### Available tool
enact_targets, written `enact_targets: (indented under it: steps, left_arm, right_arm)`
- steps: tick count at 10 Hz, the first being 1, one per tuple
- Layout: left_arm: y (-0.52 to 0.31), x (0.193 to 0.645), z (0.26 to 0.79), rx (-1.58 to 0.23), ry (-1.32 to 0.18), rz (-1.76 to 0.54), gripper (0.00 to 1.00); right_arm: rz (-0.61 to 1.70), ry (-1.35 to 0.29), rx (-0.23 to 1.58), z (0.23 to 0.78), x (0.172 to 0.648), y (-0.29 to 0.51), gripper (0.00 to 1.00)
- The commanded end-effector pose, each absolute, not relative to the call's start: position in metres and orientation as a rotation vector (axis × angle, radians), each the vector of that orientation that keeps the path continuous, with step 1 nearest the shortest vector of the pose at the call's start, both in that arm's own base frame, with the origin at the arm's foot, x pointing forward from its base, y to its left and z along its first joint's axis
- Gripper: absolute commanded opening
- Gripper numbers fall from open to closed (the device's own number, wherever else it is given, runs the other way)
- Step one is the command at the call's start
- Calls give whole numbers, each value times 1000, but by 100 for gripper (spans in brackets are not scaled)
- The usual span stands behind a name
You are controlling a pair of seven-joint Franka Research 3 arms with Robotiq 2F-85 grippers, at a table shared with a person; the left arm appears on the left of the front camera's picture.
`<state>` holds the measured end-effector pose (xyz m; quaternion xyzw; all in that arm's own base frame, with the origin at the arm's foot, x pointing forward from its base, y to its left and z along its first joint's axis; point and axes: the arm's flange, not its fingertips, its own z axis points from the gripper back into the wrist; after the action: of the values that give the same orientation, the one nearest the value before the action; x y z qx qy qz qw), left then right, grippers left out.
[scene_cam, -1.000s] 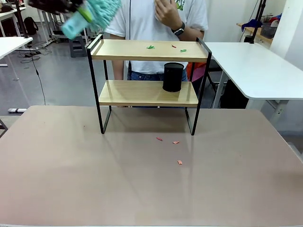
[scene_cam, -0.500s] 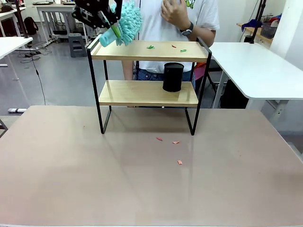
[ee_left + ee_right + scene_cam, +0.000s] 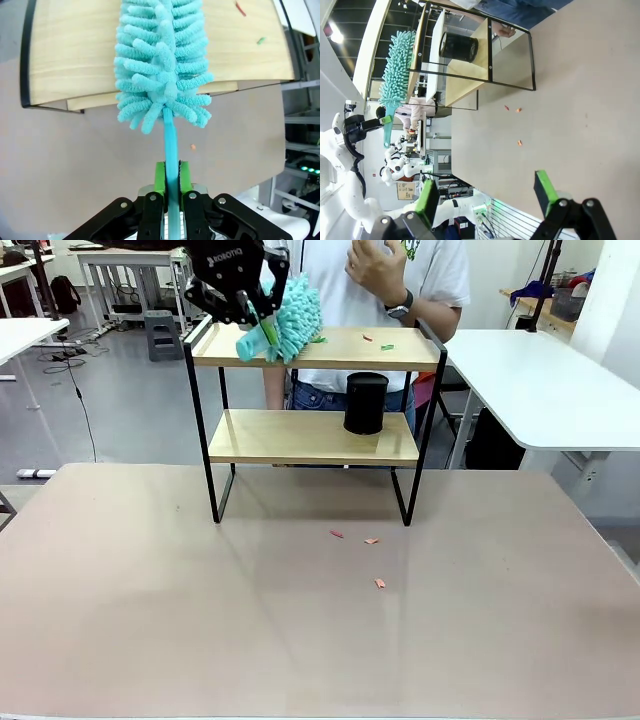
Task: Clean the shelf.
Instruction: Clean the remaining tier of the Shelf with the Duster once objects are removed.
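The shelf (image 3: 320,348) stands at the table's far side, a two-tier rack of light wooden boards in a black frame. My left gripper (image 3: 255,315) hovers over its top left end, shut on the handle (image 3: 171,150) of a teal fluffy duster (image 3: 292,312). The duster head (image 3: 162,60) lies across the top board (image 3: 75,50). Small green and red scraps (image 3: 387,346) sit on the top board to the right of the duster. My right gripper (image 3: 486,194) is open above the table, far from the shelf (image 3: 470,65).
A black cylinder (image 3: 366,403) stands on the lower board at the right. Three small red scraps (image 3: 371,540) lie on the brown table in front of the shelf. A person stands right behind the shelf with one hand (image 3: 375,265) raised. White tables flank the scene.
My left gripper has carried the duster rightward and down, from beyond the shelf's left end onto the top board. The person has shifted slightly to the right.
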<state>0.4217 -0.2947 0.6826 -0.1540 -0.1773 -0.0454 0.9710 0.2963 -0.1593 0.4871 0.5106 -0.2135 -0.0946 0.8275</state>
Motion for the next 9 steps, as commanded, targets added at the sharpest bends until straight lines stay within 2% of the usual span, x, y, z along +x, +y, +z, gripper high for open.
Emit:
enact_targets:
  steps: [1,4,9]
  left_arm:
    - [-304,424,690,-304,-348,-95,12]
    - [-327,422,691,-352,-336,-195,12]
    - [-338,429,690,-374,-232,-414,12]
  right_arm:
    - [-182,-485,1100,486,298,-158,100]
    - [-182,-485,1100,486,298,-158,100]
    - [-182,-485,1100,486,298,-158,100]
